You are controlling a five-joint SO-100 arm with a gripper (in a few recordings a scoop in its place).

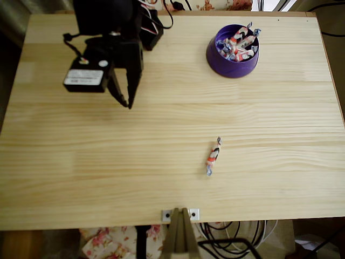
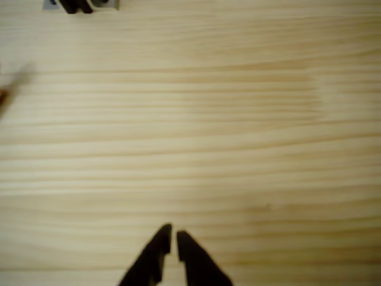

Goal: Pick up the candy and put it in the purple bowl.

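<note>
— Black fingertips (image 2: pixel 162 237) of our gripper (image 2: pixel 171 235) sit nearest the lens in the wrist view, at the bottom edge, with pale wooden table (image 2: pixel 190 119) beneath them. How do we read the jaws?

— We read them as nearly pressed together: only a thin slit of wood shows between the two tips, and nothing is pinched there.

— Going left to right in the overhead view, what do we meet first?

— Our gripper (image 1: pixel 128 102) at the far left, hanging from the black arm (image 1: pixel 108 32), its points aimed toward the near edge. A white-labelled block (image 1: pixel 84 79) sits on the arm just left of it.

— And the candy?

— We see one candy (image 1: pixel 213 156) lying alone on the table (image 1: pixel 81 178), right of centre and toward the near side, well apart from the gripper. Its orange-red and white wrapper runs almost near-to-far, slightly tilted, with twisted ends.

— Then the purple bowl?

— We find the purple bowl (image 1: pixel 215 58) at the far right, upright, well apart from the lone candy. Several wrapped sweets (image 1: pixel 240 44) of the same colours are piled inside it, one poking above the rim.

— Anything at the near edge?

— We note a small metal bracket (image 1: pixel 180 215) at the middle of it.
</note>
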